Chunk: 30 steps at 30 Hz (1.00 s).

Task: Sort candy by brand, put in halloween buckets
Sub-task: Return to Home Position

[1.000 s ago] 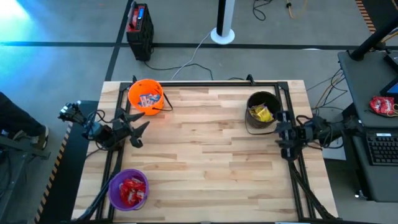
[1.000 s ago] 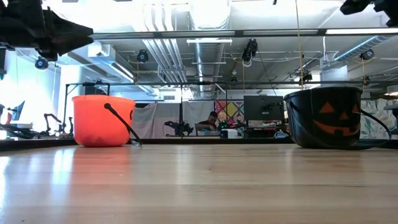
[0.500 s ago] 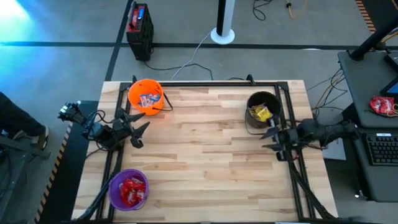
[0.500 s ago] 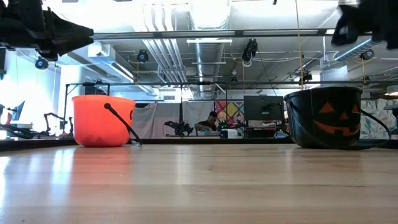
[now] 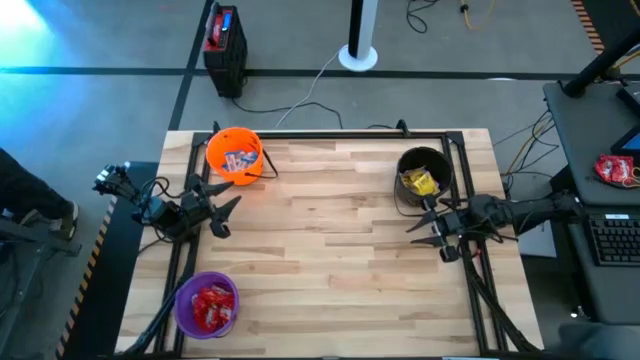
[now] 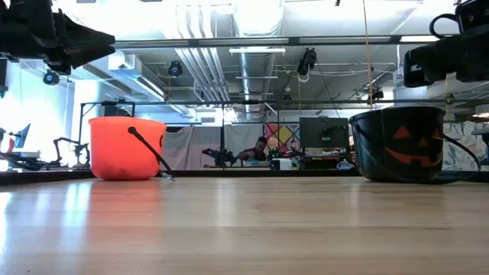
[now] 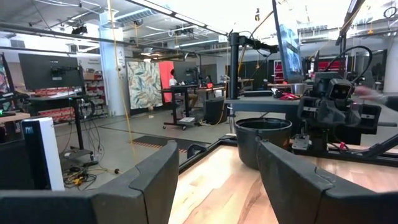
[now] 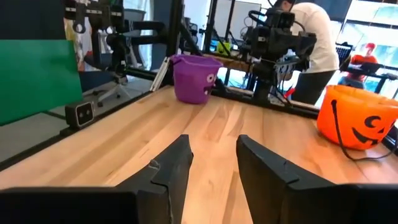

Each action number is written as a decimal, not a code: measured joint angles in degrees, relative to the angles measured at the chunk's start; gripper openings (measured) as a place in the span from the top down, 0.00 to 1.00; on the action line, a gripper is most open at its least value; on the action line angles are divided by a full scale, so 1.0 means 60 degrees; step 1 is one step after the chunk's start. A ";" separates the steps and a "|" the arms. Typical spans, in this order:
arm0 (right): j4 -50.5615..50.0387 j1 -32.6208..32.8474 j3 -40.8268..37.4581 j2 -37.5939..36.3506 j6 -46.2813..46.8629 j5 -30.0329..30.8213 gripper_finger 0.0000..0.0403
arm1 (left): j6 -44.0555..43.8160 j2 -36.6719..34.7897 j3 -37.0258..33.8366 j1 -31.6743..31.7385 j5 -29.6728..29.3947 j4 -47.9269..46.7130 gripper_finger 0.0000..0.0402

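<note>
Two empty, part-open pincers hover over the counter: left pincer near the orange bucket, right pincer beside the black bucket.

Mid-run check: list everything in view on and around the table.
orange bucket: one, orange, table's upper-left in high view.
blue-and-white candy: several, inside orange bucket.
black bucket: one, black, upper-right.
yellow candy: several, inside black bucket.
purple bucket: one, purple, lower-left.
red candy: several, inside purple bucket.
red bag: one, red, desk right of table.
person: one, white shirt, beyond table.
left gripper: one, dark, open, empty, between orange and purple buckets.
right gripper: one, dark, open, empty, beside black bucket.
</note>
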 joint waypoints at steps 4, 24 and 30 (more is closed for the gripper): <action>-0.0004 0.0000 0.0000 0.0129 0.0000 0.0000 0.70 | 0.0000 0.0000 0.0000 -0.0003 0.0000 0.0000 0.50; 0.0011 0.0000 0.0073 0.0171 -0.0004 0.0000 0.69 | 0.0000 0.0000 0.0000 -0.0003 0.0000 0.0000 0.50; 0.0015 0.0000 0.0091 0.0171 -0.0004 0.0000 0.70 | 0.0000 0.0000 0.0000 0.0000 0.0000 0.0000 0.50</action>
